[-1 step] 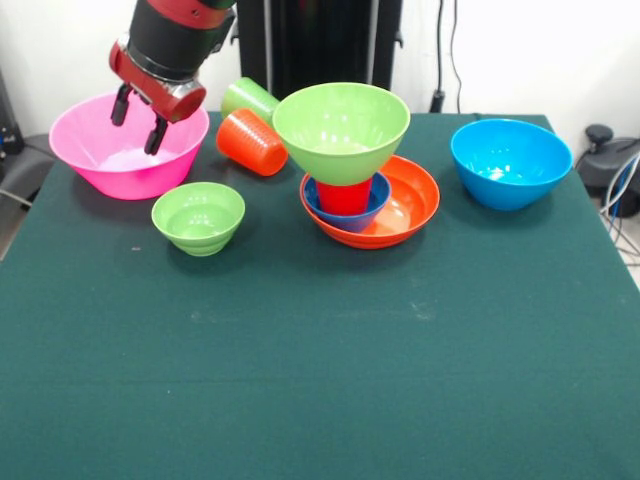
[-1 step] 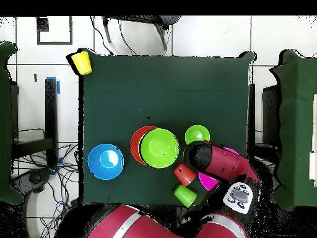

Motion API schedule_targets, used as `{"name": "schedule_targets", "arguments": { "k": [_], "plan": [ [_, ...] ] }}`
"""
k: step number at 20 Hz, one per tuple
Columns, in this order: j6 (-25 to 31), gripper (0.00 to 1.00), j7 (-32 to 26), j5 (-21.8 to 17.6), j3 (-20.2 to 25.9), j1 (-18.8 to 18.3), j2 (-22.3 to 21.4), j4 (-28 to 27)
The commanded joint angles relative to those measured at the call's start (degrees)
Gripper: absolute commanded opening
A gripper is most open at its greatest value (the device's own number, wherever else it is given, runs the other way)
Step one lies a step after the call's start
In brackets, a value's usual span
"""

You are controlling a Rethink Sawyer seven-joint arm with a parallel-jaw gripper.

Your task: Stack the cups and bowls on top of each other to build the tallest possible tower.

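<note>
Tower [image 1: 352, 165]: wide orange bowl [image 1: 412, 205] as base on the green table [image 1: 320, 380]; small dark blue bowl [image 1: 345, 218] seated inside it; red cup [image 1: 345, 196] standing in that bowl; large green bowl [image 1: 341, 128] resting upright on the red cup, flaring out like a funnel.

Loose items: huge pink bowl [image 1: 95, 165] at the table's far edge; small green bowl [image 1: 198, 217] upright just in front of it; orange cup [image 1: 252, 141] and light green cup [image 1: 249, 98] lying on their sides, touching each other, between the pink bowl and the tower; large blue bowl [image 1: 510, 162] upright, well apart on the tower's other side. Yellow cup [image 2: 82, 62] seen from overhead at a table corner, far from everything else.

Gripper [image 1: 138, 118]: suspended over the pink bowl's interior, fingers [image 1: 157, 136] spread apart and pointing down, nothing between them.
</note>
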Motion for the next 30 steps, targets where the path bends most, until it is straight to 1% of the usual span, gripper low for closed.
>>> {"name": "schedule_targets", "arguments": {
  "k": [1,10,12,15,17,18,19,21,24,30],
  "plan": [
    [3.34,1.00,-0.11,-3.56,6.98,-0.76,0.65,-2.42],
    [3.86,1.00,0.13,-3.68,6.70,-0.54,0.71,-2.66],
    [4.64,1.00,-0.23,-3.49,7.07,-1.05,0.94,-3.08],
    [8.02,1.00,-0.41,-2.48,7.58,-1.59,1.56,-3.93],
    [7.55,1.00,-0.58,-2.53,8.05,-2.15,1.68,-4.00],
    [6.12,1.00,-0.11,-2.85,7.69,-1.79,1.53,-3.72],
    [4.41,1.00,1.55,-2.90,6.29,-0.31,0.72,-2.49],
    [4.76,1.00,1.95,-2.92,5.58,0.61,-0.23,-1.84],
    [6.92,1.00,1.45,-2.74,5.43,0.87,-1.20,-1.93],
    [7.74,1.00,1.41,-2.55,5.64,0.91,-0.84,-2.34]
  ]
}}
